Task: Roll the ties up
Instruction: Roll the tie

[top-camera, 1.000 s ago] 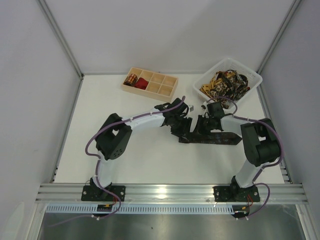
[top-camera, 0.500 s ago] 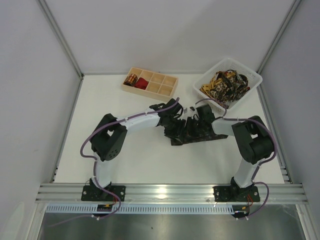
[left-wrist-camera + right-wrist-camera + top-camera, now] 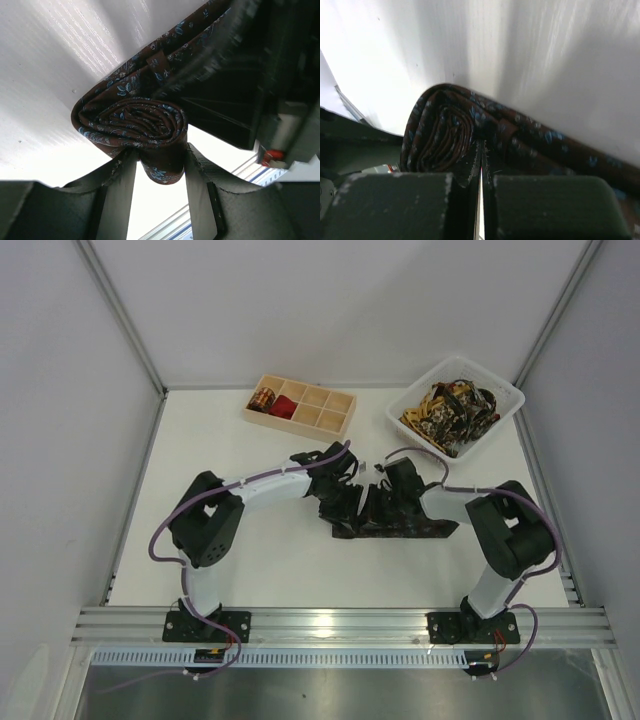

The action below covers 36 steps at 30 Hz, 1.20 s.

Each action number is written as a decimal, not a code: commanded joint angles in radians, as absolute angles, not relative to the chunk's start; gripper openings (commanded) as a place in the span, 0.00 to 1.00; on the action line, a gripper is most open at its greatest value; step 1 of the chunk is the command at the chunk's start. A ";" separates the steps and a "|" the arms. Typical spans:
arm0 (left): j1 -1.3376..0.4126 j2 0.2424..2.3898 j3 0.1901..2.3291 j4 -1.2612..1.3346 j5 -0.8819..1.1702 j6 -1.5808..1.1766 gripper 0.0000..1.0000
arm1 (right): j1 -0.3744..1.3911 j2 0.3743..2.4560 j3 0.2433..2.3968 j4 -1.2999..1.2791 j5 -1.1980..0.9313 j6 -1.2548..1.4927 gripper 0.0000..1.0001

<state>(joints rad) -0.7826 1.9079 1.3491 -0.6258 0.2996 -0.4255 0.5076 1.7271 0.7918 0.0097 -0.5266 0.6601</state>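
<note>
in the middle of the top view, a dark brown tie (image 3: 410, 529) is laid on the white table (image 3: 250, 560), with its loose length trailing to the right. its left end is wound into a tight coil (image 3: 132, 120). the left gripper (image 3: 160, 172) is clamped on that coil, one finger at each side. the right gripper (image 3: 481, 172) is pressed together just beside the coil; whether cloth is pinched cannot be told. at upper right, patterned ties (image 3: 450, 410) are heaped in a white basket (image 3: 425, 388). a small rolled tie (image 3: 263, 398) and a red tie (image 3: 285, 407) are kept in the wooden tray (image 3: 335, 412).
</note>
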 commanded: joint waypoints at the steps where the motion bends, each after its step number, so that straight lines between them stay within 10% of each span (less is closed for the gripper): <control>1: -0.770 1.901 1.356 -0.577 0.250 -0.407 0.47 | 0.537 1.625 0.850 -0.150 -0.522 0.628 0.00; 36: -0.769 1.914 1.413 -0.607 0.276 -0.425 0.53 | 0.454 1.695 0.874 -0.161 -0.439 0.531 0.00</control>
